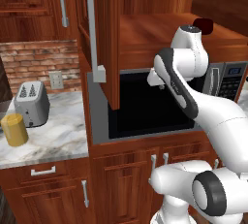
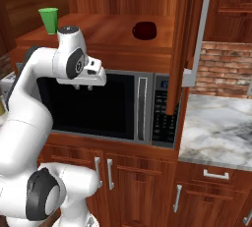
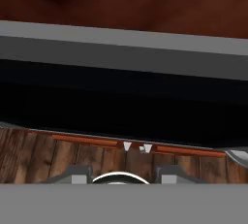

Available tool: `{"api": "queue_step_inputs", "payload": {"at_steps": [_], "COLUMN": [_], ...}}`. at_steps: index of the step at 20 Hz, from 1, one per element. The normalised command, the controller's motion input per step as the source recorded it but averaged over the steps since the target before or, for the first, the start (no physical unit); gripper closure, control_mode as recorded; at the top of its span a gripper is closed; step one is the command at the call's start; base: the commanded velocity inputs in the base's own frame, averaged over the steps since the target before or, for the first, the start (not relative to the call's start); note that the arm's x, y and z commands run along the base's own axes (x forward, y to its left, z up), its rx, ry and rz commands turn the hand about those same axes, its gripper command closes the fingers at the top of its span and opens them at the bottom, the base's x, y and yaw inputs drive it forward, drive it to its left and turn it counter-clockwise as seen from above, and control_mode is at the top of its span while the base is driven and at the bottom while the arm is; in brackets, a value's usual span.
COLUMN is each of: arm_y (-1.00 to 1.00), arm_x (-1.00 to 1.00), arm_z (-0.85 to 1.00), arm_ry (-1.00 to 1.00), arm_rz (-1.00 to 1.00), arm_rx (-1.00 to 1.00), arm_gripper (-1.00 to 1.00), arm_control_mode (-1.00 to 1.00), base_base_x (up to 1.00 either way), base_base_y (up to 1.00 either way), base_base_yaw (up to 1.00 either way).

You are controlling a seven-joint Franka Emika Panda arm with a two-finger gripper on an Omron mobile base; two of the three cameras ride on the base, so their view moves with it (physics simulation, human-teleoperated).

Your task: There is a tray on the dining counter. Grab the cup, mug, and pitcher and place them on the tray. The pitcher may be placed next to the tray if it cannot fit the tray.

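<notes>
The green cup [image 2: 48, 19] and the dark maroon mug [image 2: 144, 30] stand on the wooden shelf above the microwave [image 2: 98, 105]. The mug [image 1: 203, 24] also shows at the upper right of the left base view. The yellow pitcher [image 1: 14, 129] stands on the marble counter [image 1: 58, 136] next to the toaster. My gripper [image 2: 84, 87] hangs in front of the microwave's top edge, below and between cup and mug, fingers down. It is open and holds nothing; its fingertips [image 3: 77, 174] face the dark microwave door. The tray and the dining counter are out of view.
A grey toaster [image 1: 32, 103] stands behind the pitcher. An open cabinet door [image 2: 184, 39] with a long grey handle juts out to the right of the mug. Another marble counter [image 2: 221, 132] lies right of the microwave. Wooden cabinets [image 2: 133, 186] run below.
</notes>
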Motion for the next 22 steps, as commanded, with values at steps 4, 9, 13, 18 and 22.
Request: {"api": "queue_step_inputs", "payload": {"at_steps": [4,9,13,18,22], "arm_y": [0.0,0.0,0.0,0.0,0.06], "arm_x": [0.0,-0.05,-0.1,-0.23,-0.33], "arm_z": [0.08,0.34,0.47,0.48,0.53], "arm_ry": [0.0,-0.06,-0.08,-0.13,-0.12], "arm_rz": [0.0,-0.01,-0.05,-0.13,-0.2], "arm_rx": [0.03,0.1,0.13,0.17,0.15], "arm_gripper": [-1.0,-1.0,-1.0,-1.0,-1.0], "arm_control_mode": [-1.0,-1.0,-1.0,-1.0,-1.0], "base_base_x": [0.0,0.0,0.0,0.0,0.0], "base_base_y": [0.0,0.0,0.0,0.0,0.0], "base_base_yaw": [0.0,0.0,0.0,0.0,0.0]}}
